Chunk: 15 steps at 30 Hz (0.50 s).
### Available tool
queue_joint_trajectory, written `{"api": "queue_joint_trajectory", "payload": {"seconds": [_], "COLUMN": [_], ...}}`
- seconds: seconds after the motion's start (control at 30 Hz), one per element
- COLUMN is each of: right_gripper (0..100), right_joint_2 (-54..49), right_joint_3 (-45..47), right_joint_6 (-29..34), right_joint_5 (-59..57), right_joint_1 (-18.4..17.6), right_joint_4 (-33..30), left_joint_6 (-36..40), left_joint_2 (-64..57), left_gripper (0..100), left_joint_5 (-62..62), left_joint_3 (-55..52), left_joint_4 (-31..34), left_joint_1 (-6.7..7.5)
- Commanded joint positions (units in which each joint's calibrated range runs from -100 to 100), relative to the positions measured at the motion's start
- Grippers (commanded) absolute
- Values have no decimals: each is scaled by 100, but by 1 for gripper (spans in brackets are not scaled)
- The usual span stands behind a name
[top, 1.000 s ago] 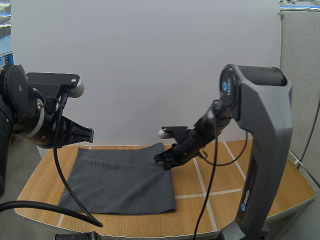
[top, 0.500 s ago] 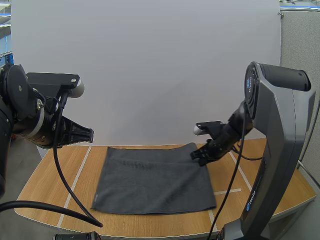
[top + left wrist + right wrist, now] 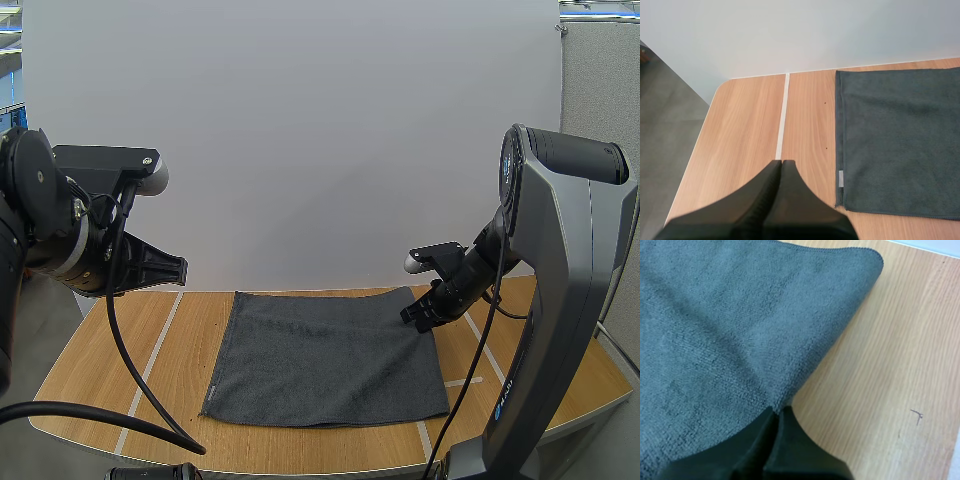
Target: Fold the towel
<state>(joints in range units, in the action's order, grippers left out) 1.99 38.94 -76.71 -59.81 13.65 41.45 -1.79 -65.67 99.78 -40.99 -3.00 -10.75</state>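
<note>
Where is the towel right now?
In the high view the gray towel lies spread on the table, its right edge pinched in the right claw.

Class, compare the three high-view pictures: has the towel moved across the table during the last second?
Yes. The towel has slid rightward, away from the white tape line left of it, pulled by the right gripper.

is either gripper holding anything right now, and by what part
The right gripper pinches the towel by its right edge; the left gripper holds nothing.
</note>
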Motion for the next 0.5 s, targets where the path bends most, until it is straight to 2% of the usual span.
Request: {"api": "queue_joint_trajectory", "payload": {"seconds": [0.0,0.07,0.13,0.23,0.27,0.3,0.47], "right_gripper": [0,1,26,81,88,100,100], "right_joint_2": [-74,-74,-87,-190,-207,-235,-175], "right_joint_3": [-42,-42,-42,-42,-42,-42,-310], "right_joint_6": [-45,-26,71,71,71,71,193], "right_joint_5": [90,90,90,254,348,556,752], "right_joint_1": [18,18,18,18,18,18,18], "right_joint_4": [-33,-62,-62,-17,-17,3,98], "left_joint_6": [-21,-123,-305,-502,-508,-544,-566], "left_joint_2": [-36,-36,-36,-36,-36,-36,-36], "left_gripper": [0,0,0,0,0,0,0], "left_joint_5": [22,22,22,22,22,22,22], "left_joint_3": [-17,-17,-17,-17,-17,-17,-17], "left_joint_4": [62,74,52,52,52,52,13], "left_joint_1": [-7,-7,-7,-7,-7,-7,-7]}}
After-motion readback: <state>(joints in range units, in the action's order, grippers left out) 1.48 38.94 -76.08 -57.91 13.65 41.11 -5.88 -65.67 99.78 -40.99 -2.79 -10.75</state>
